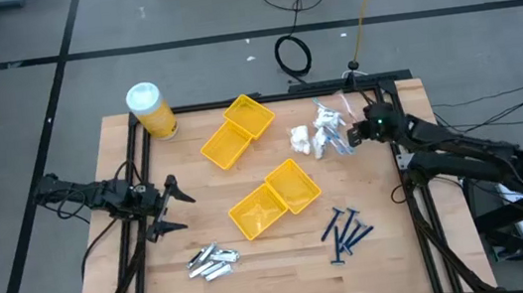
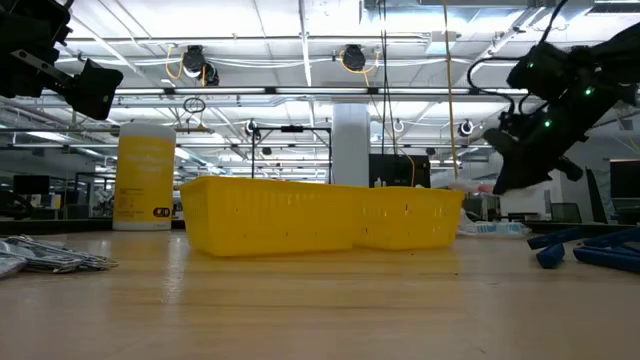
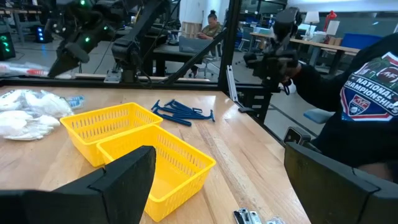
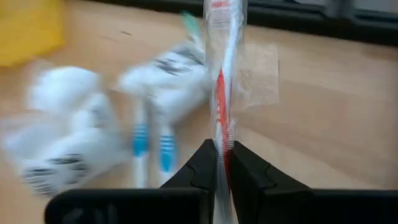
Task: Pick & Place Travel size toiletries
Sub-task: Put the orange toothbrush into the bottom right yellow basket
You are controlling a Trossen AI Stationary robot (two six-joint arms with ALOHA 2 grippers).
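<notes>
My right gripper (image 4: 224,163) is shut on a slim pale stick with red marks in clear wrap (image 4: 225,74). In the high view it (image 1: 349,138) stands at the far right of the table, beside the heap of white crinkly packets (image 1: 307,139) and other wrapped sticks (image 4: 152,146) lying flat on the wood. Dark-blue razor sticks (image 1: 345,232) lie at the near right and silver-grey nail clippers at the near left. My left gripper (image 1: 171,207) is open over the table's left side, facing the yellow trays (image 3: 134,140). My right gripper pinches the wrapped stick between its two fingertips (image 4: 205,165), at the stick's end nearest the gripper (image 4: 224,134). The stick runs on ahead in line with the fingers. In the low view the gripper (image 2: 520,150) hangs well above the table. Whether the stick's other end touches the wood, I cannot tell.
Two pairs of yellow trays sit mid-table, one far (image 1: 238,133) and one nearer (image 1: 274,201). A yellow jar with a white lid (image 1: 150,110) stands at the far left corner. A person in a dark shirt (image 3: 360,93) stands beyond the table's near edge.
</notes>
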